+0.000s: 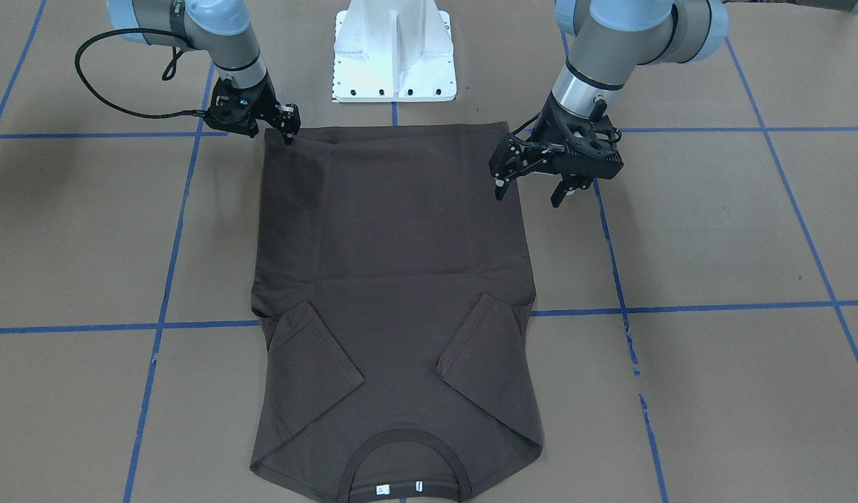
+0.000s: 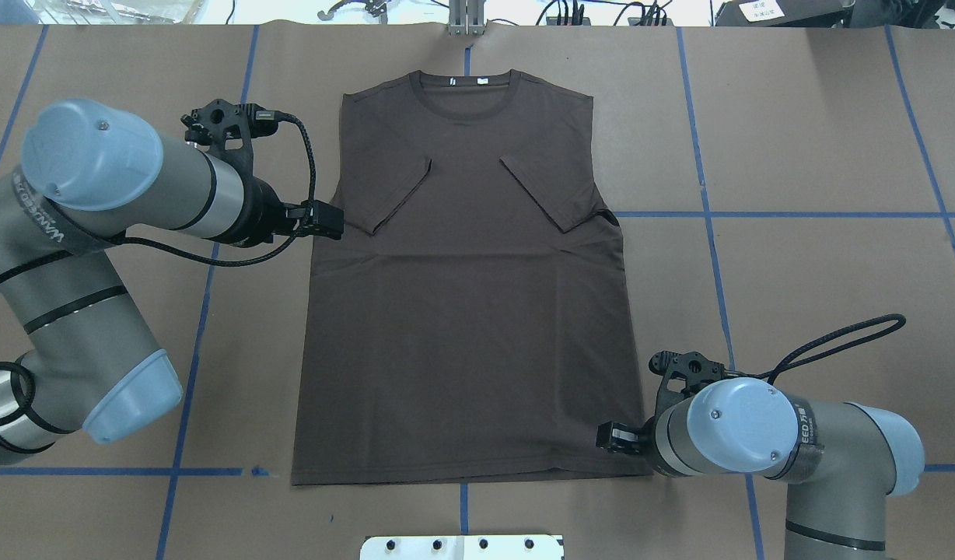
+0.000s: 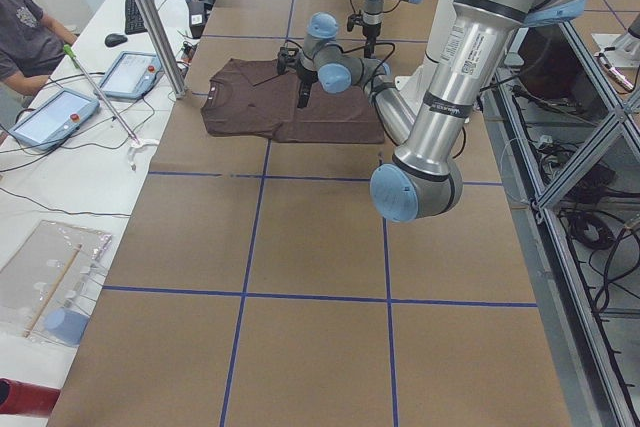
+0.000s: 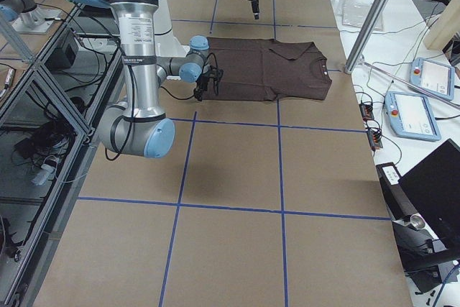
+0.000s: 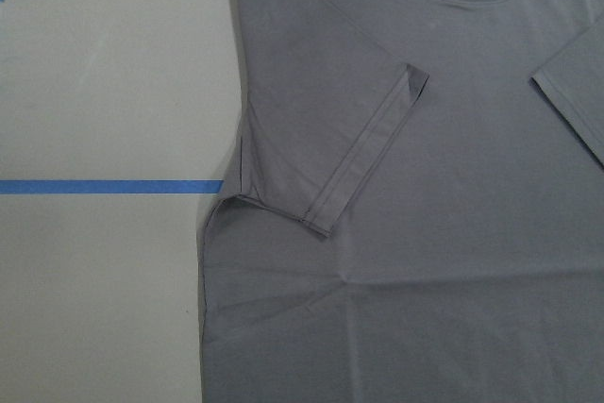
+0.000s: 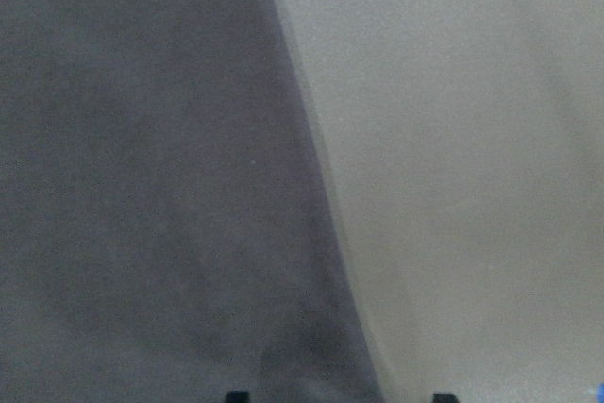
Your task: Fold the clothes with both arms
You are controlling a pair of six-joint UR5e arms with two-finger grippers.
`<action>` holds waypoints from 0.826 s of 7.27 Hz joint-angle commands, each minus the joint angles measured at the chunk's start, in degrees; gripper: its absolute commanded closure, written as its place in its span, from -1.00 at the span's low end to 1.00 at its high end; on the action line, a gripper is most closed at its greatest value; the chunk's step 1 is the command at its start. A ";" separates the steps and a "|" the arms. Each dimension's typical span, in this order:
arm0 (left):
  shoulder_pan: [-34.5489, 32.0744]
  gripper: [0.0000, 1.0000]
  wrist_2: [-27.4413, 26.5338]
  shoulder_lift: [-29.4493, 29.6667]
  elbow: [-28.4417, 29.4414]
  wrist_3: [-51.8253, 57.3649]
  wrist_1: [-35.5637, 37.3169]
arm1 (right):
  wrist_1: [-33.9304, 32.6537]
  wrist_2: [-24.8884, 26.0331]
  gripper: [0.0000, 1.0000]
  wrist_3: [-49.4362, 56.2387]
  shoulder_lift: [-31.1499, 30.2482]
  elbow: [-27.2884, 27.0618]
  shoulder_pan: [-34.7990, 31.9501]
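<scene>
Overhead exterior: shirt (image 2: 462,327) lies flat, sleeves (image 2: 396,194) folded in; body folds remain. Left pincer (image 1: 527,197) and right pincer (image 1: 288,133) both stand apart by its edges.

Bright, even light from above fills the fixed views. The table (image 1: 715,230) carries only soft, pale shadows, the darkest toward its end on the robot's right. The left wrist view is sharp but washed out, turning the T-shirt (image 5: 444,233) grey. The right wrist view is dim and blurred throughout. Both side views bow straight lines near their edges.
</scene>
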State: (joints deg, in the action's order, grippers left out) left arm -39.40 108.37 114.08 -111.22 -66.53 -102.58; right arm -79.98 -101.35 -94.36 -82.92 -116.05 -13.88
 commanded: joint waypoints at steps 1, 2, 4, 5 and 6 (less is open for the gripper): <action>0.02 -1.00 0.00 0.00 -0.05 0.00 0.02 | 0.00 -0.69 0.81 0.23 -0.05 0.03 0.00; 0.02 -1.00 0.00 0.00 -0.05 0.00 0.02 | 0.00 -0.69 0.92 0.32 -0.05 0.03 0.00; 0.02 -1.00 0.00 0.09 -0.05 0.00 0.02 | 0.00 -0.69 1.00 0.50 -0.23 0.03 0.00; 0.02 -1.00 0.00 0.09 -0.05 0.00 0.02 | 0.00 -0.86 1.00 0.58 -0.23 -0.32 -0.09; 0.02 -1.00 0.00 0.09 -0.05 0.00 0.02 | 0.00 -0.87 1.00 0.67 -0.23 -0.41 -0.18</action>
State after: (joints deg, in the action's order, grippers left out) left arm -39.37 108.37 114.17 -111.27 -66.53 -102.57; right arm -79.98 -102.15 -93.81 -83.14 -116.28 -13.97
